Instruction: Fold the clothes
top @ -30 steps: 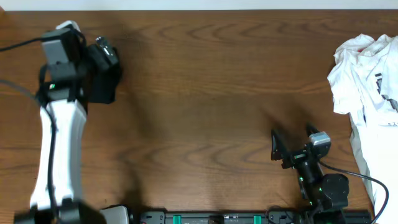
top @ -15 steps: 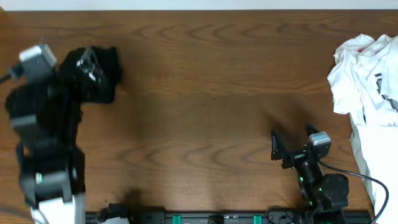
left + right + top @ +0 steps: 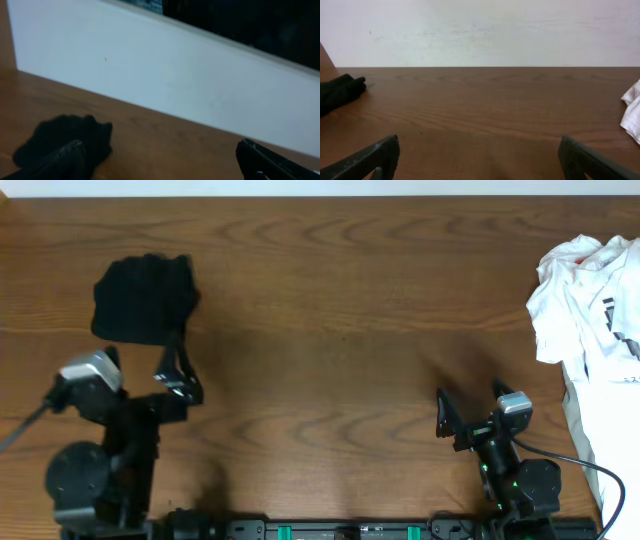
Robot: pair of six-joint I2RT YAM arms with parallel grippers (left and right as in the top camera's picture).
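Observation:
A folded black garment (image 3: pixel 143 298) lies at the far left of the wooden table; it also shows in the left wrist view (image 3: pixel 62 137) and at the left edge of the right wrist view (image 3: pixel 340 90). A heap of white clothes (image 3: pixel 590 310) lies at the right edge, with a corner of it in the right wrist view (image 3: pixel 632 112). My left gripper (image 3: pixel 140 370) is open and empty, just in front of the black garment. My right gripper (image 3: pixel 470 408) is open and empty near the front edge, left of the white heap.
A white wall (image 3: pixel 480 30) runs behind the table's far edge. Bare wooden tabletop (image 3: pixel 340 330) lies between the two garments. The arm bases and a black rail (image 3: pixel 350 530) stand along the front edge.
My left arm has pulled back from the black garment toward the front edge, leaving the garment lying on the table. The right arm has not moved.

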